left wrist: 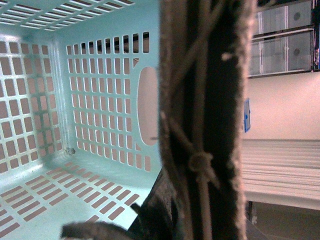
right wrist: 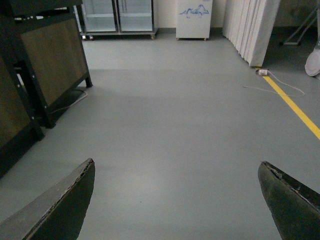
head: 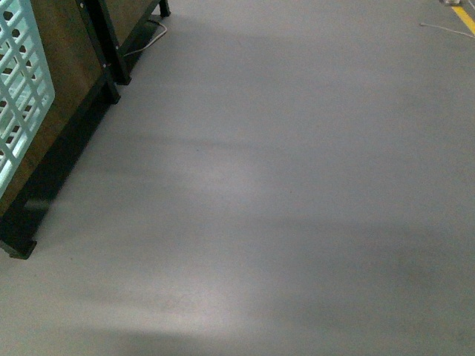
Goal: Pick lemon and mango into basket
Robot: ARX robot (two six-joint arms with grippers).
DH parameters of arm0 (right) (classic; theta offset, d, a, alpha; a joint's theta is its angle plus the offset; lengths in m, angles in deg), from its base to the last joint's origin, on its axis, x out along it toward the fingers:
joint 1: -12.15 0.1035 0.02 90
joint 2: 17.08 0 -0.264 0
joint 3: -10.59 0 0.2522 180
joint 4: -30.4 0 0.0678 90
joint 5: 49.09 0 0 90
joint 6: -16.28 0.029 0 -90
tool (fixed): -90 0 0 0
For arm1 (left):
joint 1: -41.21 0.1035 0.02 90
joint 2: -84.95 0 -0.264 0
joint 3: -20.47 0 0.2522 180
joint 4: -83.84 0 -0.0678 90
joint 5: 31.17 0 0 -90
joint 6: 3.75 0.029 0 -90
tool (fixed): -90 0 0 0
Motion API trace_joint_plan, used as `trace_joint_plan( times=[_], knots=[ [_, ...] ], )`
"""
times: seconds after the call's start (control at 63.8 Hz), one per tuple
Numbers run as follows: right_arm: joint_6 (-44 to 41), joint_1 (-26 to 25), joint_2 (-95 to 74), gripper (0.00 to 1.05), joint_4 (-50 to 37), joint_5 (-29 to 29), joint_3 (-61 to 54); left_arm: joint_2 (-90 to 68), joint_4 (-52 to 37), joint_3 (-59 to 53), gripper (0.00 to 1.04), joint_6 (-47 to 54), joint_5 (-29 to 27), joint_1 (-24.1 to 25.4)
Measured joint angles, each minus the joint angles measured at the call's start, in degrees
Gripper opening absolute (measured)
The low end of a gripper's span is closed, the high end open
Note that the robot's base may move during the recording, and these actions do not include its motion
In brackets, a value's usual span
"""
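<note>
basket [left wrist: 95,100] close by left pincer [left wrist: 120,226], grip unclear; right pincer [right wrist: 176,165] spread wide above floor [right wrist: 175,100].

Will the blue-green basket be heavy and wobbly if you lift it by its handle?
Probably light: the basket looks like thin plastic, full of slots, and no fruit shows inside it. It would likely keep its shape, as the walls look stiff. It likely won't swing from the handle, since the handle seems to be an oval hole in the wall itself.

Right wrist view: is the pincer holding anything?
No, the right pincer is open, its fingers wide apart with only bare grey floor between them.
</note>
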Motion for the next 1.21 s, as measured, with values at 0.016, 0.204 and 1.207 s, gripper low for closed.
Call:
trace_joint_plan(
  times=[0.016, 0.204, 1.207],
  knots=[
    [0.0, 0.0, 0.0, 0.96, 0.0, 0.0, 0.0, 0.0, 0.0, 0.0, 0.05, 0.0, 0.0, 0.0],
    [0.0, 0.0, 0.0, 0.96, 0.0, 0.0, 0.0, 0.0, 0.0, 0.0, 0.05, 0.0, 0.0, 0.0],
    [0.0, 0.0, 0.0, 0.96, 0.0, 0.0, 0.0, 0.0, 0.0, 0.1, 0.05, 0.0, 0.0, 0.0]
  ],
)
